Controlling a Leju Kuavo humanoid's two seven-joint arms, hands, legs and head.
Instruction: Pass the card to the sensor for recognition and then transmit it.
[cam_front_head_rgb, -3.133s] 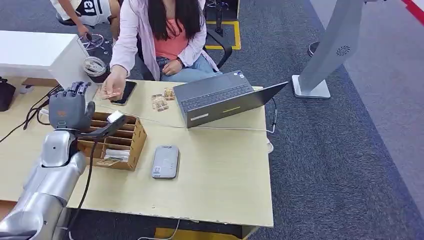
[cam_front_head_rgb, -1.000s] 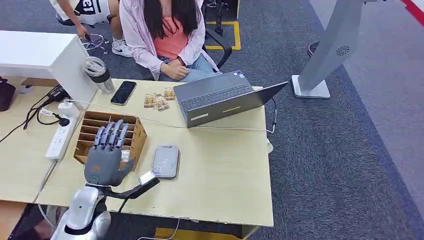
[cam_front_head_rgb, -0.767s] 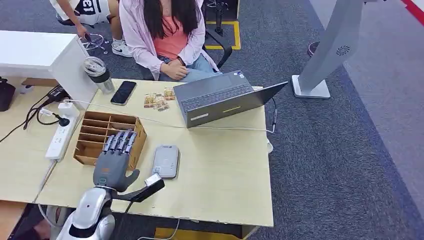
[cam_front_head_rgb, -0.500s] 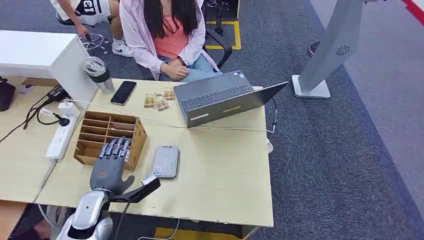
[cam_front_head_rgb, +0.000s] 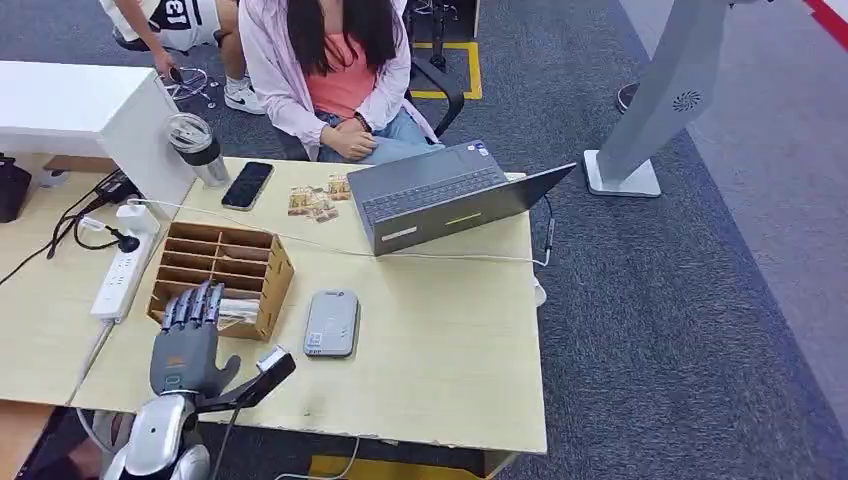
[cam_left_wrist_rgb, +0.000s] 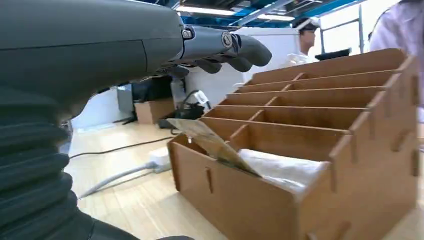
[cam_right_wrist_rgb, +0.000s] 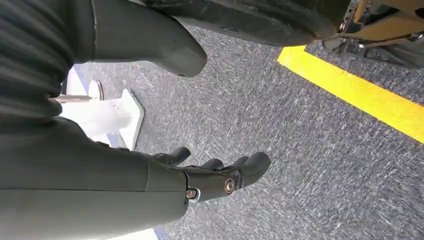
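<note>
Empty left hand (cam_front_head_rgb: 185, 335), fingers apart, partly hides the organizer (cam_front_head_rgb: 262, 262); its card (cam_left_wrist_rgb: 212, 142) seems half-buried.

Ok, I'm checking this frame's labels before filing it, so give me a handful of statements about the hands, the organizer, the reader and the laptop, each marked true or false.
1. The left hand holds a card. False: it holds nothing, fingers extended at the wooden organizer.
2. Cards lie in the organizer's compartment nearest the robot. True.
3. The grey card reader sits inside the organizer. False: it lies on the table beside it.
4. The laptop is open. True.
5. The right hand rests on the table. False: it hangs over grey carpet.
</note>
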